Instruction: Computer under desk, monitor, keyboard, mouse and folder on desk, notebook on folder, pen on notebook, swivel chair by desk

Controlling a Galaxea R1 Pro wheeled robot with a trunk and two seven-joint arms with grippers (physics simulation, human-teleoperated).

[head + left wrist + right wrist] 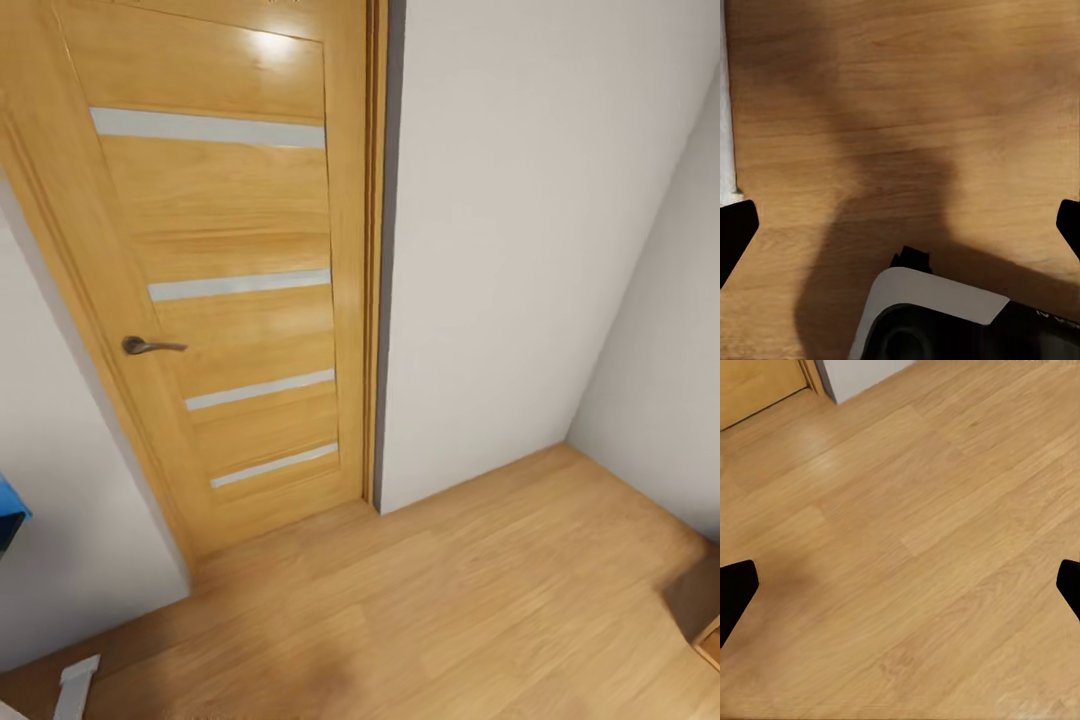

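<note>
In the head view I face a light wooden door (225,270) with a metal handle (150,346), set in white walls over a wood floor (450,610). A bright blue corner (8,512) pokes in at the left edge; I cannot tell what it belongs to. My left gripper (900,232) hangs open over the floor, its black fingertips (735,232) far apart with nothing between them. My right gripper (900,592) is open too, over bare floor, with its fingertips (736,589) wide apart.
A white bar (75,688) lies on the floor at the lower left. A wooden furniture corner (705,615) juts in at the lower right. The walls meet in a corner (570,440) at the right. My own white and black base (945,319) sits under the left gripper.
</note>
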